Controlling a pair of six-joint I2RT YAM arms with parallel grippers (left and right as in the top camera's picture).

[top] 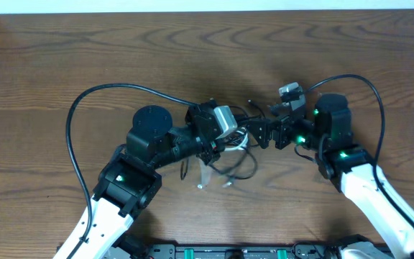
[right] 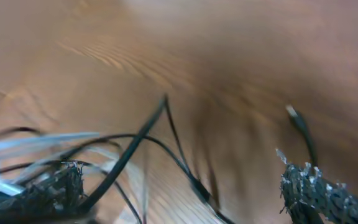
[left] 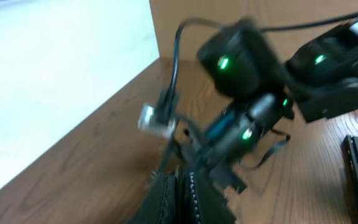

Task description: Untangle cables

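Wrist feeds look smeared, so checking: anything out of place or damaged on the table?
Nothing spilled or broken shows. The thin black cord and thin white cord hang tangled in one clump from the left gripper, above the brown wooden table. Both wrist views are blurred.

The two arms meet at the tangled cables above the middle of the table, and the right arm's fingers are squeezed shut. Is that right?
Not quite. The right arm's fingers stand wide open, not shut. The right wrist view shows them far apart, with strands of the cables in the gap between them. The rest holds.
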